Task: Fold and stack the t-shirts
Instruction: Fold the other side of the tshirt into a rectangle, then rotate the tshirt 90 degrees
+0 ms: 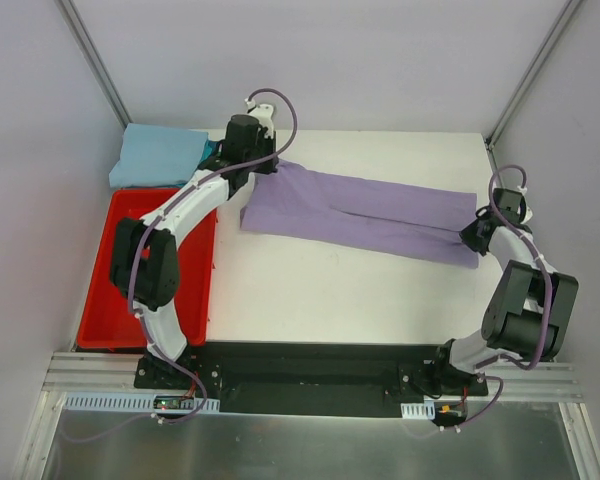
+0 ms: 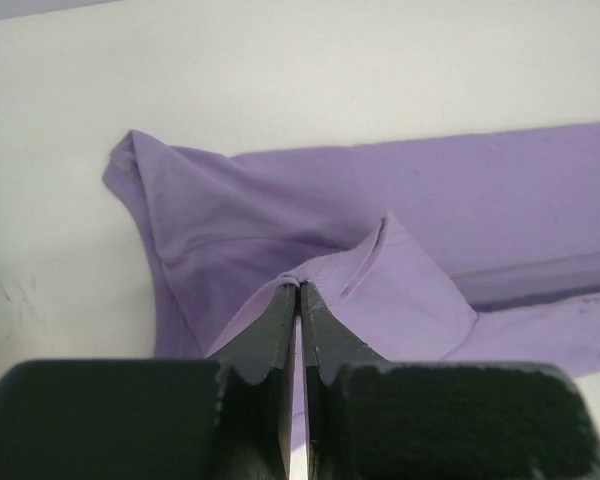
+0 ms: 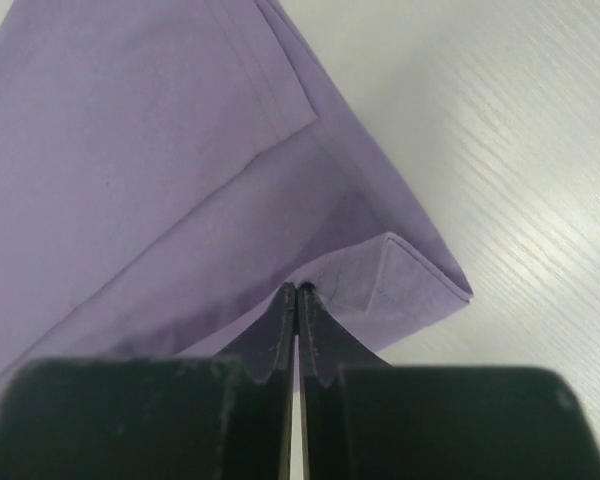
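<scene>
So the lavender t-shirt (image 1: 360,215) is laid out long and narrow on the table (image 1: 310,300). It starts just off the far right corner of the red bin (image 1: 100,300) and runs away from the bin to the right. It's folded lengthwise into a band (there's a crease line running down the middle). It also slants a bit, so the end far from the bin sits nearer the arm bases than the end beside the bin.

The left gripper (image 2: 298,287) is holding the end nearest the bin well up off the table. Its jaws are together, with a little peak of purple cloth pinched and lifted between the tips, and the fabric around it bunches into a couple of soft folds.

The right gripper (image 3: 297,290) is low down at the end farthest from the bin. Its jaws are closed tight on the hemmed corner, which is doubled over right at the tips.

The light blue t-shirt (image 1: 158,155) sits as a folded rectangle just past the bin's far edge, touching it as far as I can tell. A sliver of teal cloth (image 1: 210,150) pokes out beside it, also on the far side of the bin.
</scene>
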